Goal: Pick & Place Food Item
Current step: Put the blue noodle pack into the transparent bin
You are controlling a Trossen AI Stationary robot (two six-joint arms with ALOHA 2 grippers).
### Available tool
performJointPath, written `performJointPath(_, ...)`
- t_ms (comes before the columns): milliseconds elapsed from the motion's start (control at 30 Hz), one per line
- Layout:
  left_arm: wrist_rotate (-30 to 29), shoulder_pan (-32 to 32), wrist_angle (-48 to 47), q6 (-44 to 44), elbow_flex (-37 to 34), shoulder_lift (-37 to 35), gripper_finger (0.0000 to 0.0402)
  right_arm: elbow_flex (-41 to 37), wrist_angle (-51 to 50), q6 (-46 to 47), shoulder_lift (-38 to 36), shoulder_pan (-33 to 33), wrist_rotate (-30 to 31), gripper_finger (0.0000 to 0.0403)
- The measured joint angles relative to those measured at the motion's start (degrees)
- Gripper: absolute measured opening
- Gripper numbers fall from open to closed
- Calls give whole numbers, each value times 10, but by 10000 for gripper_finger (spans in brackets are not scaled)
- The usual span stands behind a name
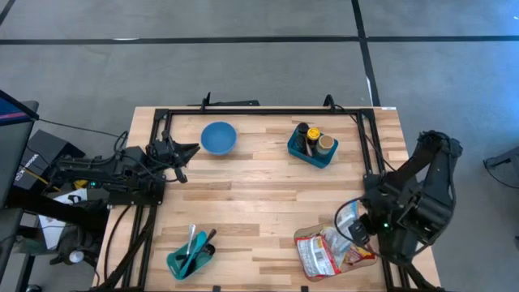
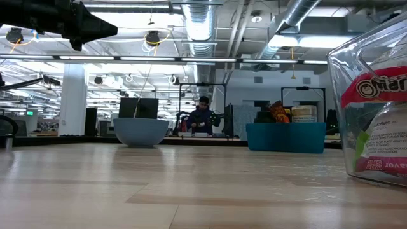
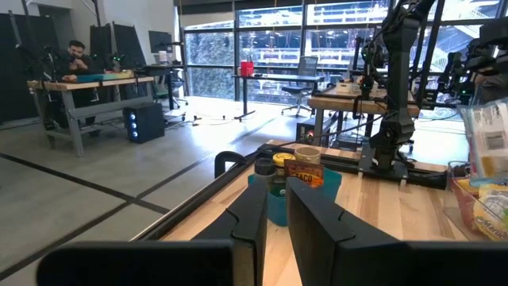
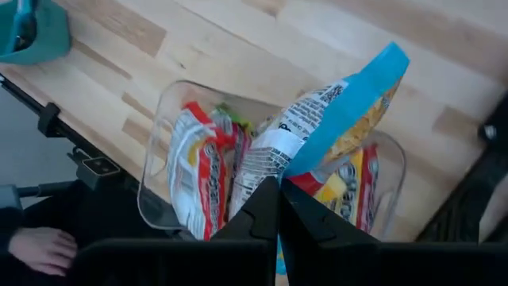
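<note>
Snack packet point(image 4: 341, 111) clamped in right end effector point(image 4: 278, 208) over clear bin point(image 4: 159, 151), per wrist cam; left end effector point(image 1: 185, 151) slightly open.

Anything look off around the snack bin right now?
Nothing spilled. The right end effector is shut on a blue-edged packet, lifted partly out of the clear bin. Other packets stay inside.

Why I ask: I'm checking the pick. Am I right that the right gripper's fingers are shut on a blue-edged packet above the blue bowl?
Not quite. The right gripper is shut on the blue-edged packet, but above the clear bin of packets, as the right wrist view shows. The blue bowl sits far across the table.
</note>
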Motion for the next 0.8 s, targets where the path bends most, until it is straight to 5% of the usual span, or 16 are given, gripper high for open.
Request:
performJointPath(400,0,0,0,0,0,0,44,-45,0,129,0,50,-105,0)
performJointPath(800,0,0,0,0,0,0,44,-70,-1,146,10,67,-108,0)
